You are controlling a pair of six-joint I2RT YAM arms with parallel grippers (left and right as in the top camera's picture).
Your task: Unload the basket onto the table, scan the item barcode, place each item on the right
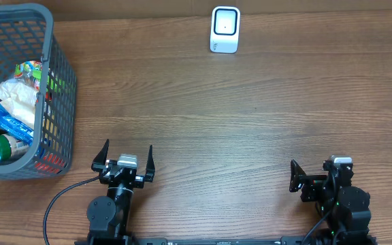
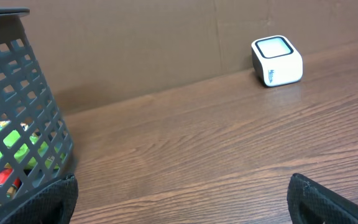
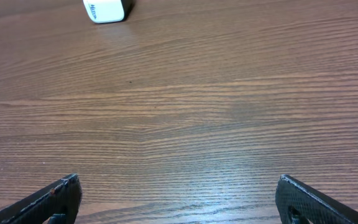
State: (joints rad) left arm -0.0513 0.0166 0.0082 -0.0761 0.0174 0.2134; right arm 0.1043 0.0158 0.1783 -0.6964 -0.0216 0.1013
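Nothing's picked up yet on the brown wood-grain table (image 1: pixel 250 122). The grey plastic mesh basket (image 1: pixel 61 95) full of groceries sits just ahead and to the left of my left gripper (image 1: pixel 128 150), so I'd use that arm. I'd drop in from above and pinch one crinkly white packet (image 1: pixel 15 95) off the top. The right gripper (image 3: pixel 178 186) is well apart from it. Both are spread wide and empty. The small white square scanner (image 1: pixel 225 29) is at the far edge.
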